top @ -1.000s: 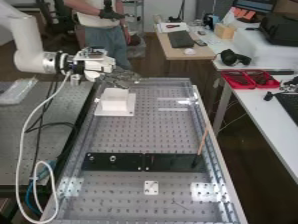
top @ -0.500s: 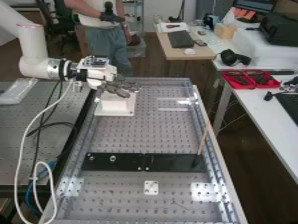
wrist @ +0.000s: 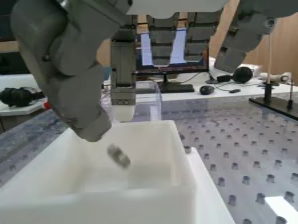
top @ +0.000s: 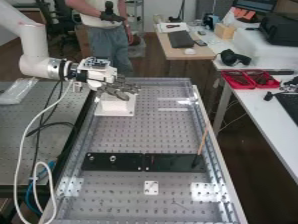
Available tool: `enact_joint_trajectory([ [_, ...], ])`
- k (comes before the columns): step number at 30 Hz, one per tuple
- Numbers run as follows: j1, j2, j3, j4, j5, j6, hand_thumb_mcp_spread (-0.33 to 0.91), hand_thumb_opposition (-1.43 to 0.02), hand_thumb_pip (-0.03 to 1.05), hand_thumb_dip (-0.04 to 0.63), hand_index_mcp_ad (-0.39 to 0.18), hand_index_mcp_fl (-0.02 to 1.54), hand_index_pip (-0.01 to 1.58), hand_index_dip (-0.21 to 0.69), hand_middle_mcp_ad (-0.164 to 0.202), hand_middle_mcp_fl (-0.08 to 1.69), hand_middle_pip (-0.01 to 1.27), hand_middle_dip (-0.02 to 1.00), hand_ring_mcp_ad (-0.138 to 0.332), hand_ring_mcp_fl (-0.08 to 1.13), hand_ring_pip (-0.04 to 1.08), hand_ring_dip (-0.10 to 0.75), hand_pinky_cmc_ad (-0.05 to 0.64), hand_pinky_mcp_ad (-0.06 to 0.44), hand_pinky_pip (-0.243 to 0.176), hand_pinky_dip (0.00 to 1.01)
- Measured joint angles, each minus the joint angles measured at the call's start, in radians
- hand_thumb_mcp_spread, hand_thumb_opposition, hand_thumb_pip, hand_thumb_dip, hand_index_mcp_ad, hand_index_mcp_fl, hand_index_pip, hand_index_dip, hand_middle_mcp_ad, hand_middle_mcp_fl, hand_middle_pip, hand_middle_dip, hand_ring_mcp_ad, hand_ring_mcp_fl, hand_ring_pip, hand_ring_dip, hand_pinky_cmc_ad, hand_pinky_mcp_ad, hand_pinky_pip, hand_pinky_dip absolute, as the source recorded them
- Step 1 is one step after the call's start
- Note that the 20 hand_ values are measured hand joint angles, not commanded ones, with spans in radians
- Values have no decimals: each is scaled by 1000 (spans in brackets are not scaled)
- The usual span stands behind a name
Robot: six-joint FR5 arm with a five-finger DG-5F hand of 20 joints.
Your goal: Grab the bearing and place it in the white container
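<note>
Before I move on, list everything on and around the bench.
white container: one, white, bench's far left
bearing, apparently: one, grey, within container's opening, blurred; can't tell if settled
black plates: two, black, across bench
square plate: one, white, nearer than those
stick: one, brown, slanting at right plate
trays: two, red, right-hand table
headphones: one pair, black, beyond trays
robot arm: one, white, from left
robot hand: one, dark grey, over container
</note>
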Motion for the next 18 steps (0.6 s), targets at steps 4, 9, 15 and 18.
enact_joint_trajectory([
  [4, -11, -4, 8, -4, -1, 0, 330, -819, 721, 269, -120, 37, 1417, 21, 66, 2, 120, 150, 127, -2, 80, 66, 316, 234, -63, 323],
  [9, -38, -3, 27, -17, -16, -2, 316, -817, 756, 269, -120, 21, 1417, 21, 63, 2, 120, 150, 127, -2, 80, 66, 318, 234, -75, 353],
  [15, -105, 59, 80, -49, -46, -43, 316, -808, 771, 269, -119, 24, 1405, 19, 65, 2, 120, 150, 127, -2, 79, 66, 318, 230, -91, 365],
  [18, -144, 88, 117, -70, -65, -68, 300, -808, 761, 269, -119, 21, 1393, 21, 65, 5, 120, 150, 127, -2, 79, 66, 318, 230, -91, 370],
])
